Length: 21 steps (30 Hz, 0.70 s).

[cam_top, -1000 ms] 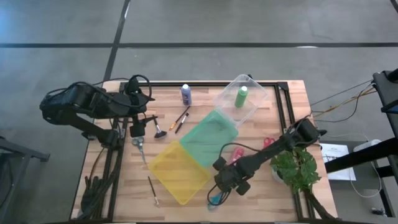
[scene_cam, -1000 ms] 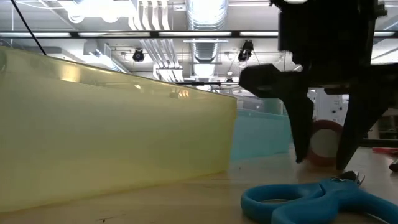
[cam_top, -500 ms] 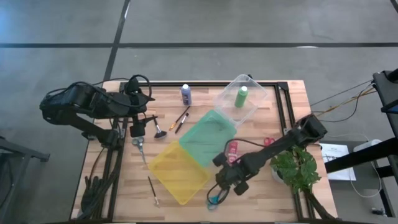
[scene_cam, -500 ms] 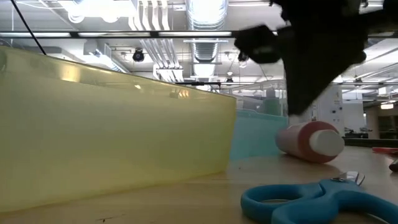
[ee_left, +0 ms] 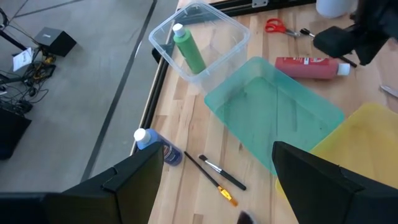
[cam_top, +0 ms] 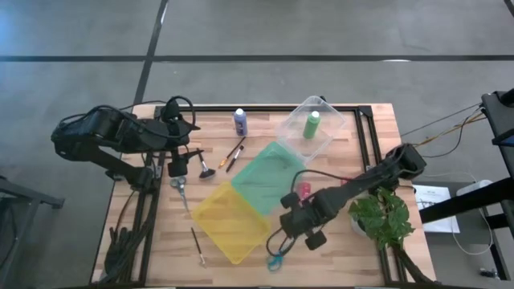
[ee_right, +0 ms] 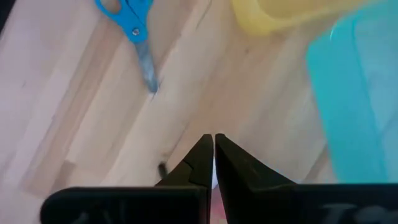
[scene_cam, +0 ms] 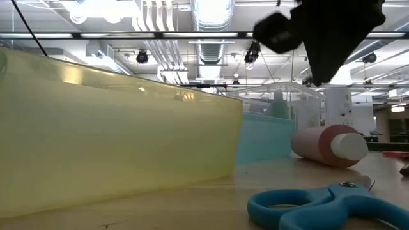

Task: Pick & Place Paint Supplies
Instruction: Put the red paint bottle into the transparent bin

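My right gripper hangs shut above the table by the yellow bin's near right corner, touching nothing; the low view shows it raised. The pink-red bottle lies on its side on the wood just beyond it. Blue scissors lie flat near the table's near edge. The green bottle lies in the clear bin. The blue-purple bottle, brushes, grey scissors and red scissors lie on the table. My left gripper waits open at the left.
The yellow bin and green bin sit side by side mid-table, the clear bin behind them. A leafy plant stands at the right edge. One more brush lies near the left near corner. A black frame rims the table.
My right gripper has risen from around the pink-red bottle, where its fingers stood on either side, and now hangs well above it. The bottle stays lying on the table.
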Motion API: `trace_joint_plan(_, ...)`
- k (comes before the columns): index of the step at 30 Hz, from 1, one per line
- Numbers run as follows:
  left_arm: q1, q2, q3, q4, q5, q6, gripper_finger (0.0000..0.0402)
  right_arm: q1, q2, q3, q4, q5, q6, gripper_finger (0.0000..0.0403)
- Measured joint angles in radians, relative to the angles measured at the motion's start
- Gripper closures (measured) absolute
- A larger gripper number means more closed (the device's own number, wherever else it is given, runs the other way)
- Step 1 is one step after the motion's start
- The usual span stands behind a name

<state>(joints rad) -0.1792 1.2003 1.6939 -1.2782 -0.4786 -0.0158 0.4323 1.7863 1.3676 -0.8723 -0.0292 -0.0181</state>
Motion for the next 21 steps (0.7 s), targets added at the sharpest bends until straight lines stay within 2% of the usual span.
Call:
trace_joint_plan(4, 0.000, 0.000, 0.000, 0.008, 0.000, 0.000, 0.0093, -0.043, 0.000, -0.001, -0.051, -0.067, 0.033, 0.0390)
trace_joint_plan(10, 0.000, 0.000, 0.000, 0.013, 0.000, -0.001, 0.0093, -0.103, 0.000, -0.002, -0.125, -0.134, 0.001, 0.0379)
trace_joint_plan(13, 0.000, 0.000, 0.000, 0.013, 0.000, -0.007, 0.0093, -0.126, 0.000, -0.003, -0.125, -0.136, -0.047, 0.0337)
trace_joint_plan(17, 0.000, 0.000, 0.000, 0.013, 0.000, -0.017, 0.0093, -0.137, 0.000, -0.003, -0.127, -0.132, -0.087, 0.0252)
trace_joint_plan(21, 0.000, 0.000, 0.000, 0.013, 0.000, -0.019, 0.0093, -0.095, 0.000, -0.004, -0.148, -0.136, -0.297, 0.0187)
